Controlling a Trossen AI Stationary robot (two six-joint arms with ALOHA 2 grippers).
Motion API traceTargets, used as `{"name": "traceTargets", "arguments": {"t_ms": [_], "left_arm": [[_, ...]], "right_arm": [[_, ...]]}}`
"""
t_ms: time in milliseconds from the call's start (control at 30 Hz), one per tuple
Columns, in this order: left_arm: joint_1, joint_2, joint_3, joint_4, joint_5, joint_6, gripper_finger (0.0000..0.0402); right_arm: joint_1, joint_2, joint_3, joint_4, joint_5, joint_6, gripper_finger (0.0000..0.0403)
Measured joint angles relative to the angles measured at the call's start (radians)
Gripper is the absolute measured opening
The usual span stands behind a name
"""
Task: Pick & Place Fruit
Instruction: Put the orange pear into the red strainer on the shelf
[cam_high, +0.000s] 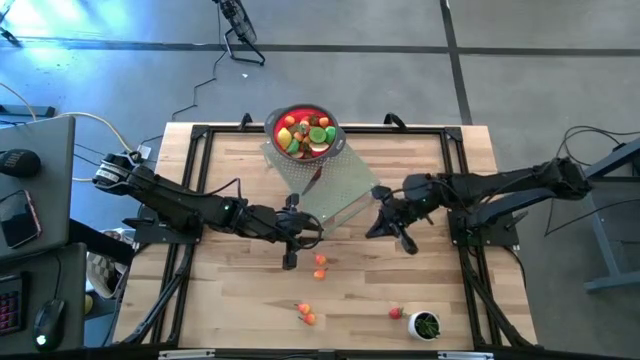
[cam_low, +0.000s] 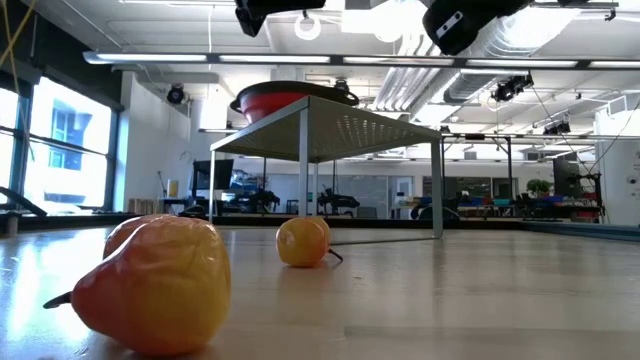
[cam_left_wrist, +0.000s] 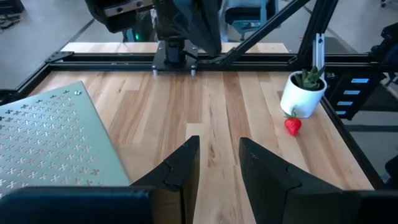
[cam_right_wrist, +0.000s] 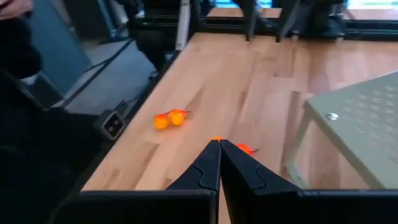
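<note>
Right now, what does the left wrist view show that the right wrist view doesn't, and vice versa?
Only the left wrist view shows the white pot with a green plant and the strawberry beside it, plus the left gripper, whose fingers stand apart with nothing between them.

Only the right wrist view shows two small orange fruit pieces near the table edge and the right gripper, its fingers shut and empty.

Both show the wooden table and part of the perforated metal stand.

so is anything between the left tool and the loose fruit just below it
Nothing visible. The left tool hangs open high above the orange fruit pieces, with only air between. The perforated stand sits behind it, out of the path.
</note>
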Motion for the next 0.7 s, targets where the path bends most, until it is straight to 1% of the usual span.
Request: {"name": "traceTargets", "arguments": {"t_ms": [67,167,300,400,567,700], "left_arm": [[0.000,0.000,0.000,0.005,-0.009,0.005,0.0109],[0.000,0.000,0.000,0.020,-0.017,0.004,0.0109],[0.000,0.001,0.000,0.099,-0.018,0.003,0.0109],[0.000,0.001,0.000,0.154,-0.020,0.000,0.0109],[0.000,0.001,0.002,0.171,-0.021,-0.028,0.0109],[0.000,0.001,0.002,0.156,-0.019,-0.047,0.0109]], "right_arm": [[0.016,0.000,0.000,0.004,0.044,0.014,0.0002],[0.036,0.000,0.000,-0.004,0.146,0.079,0.0002],[0.066,0.000,0.000,-0.024,0.246,0.086,0.0002],[0.090,0.000,0.000,-0.024,0.290,0.087,0.0002],[0.131,0.000,0.000,-0.020,0.306,0.093,0.0002],[0.172,0.000,0.000,-0.015,0.393,0.133,0.0002]]}}
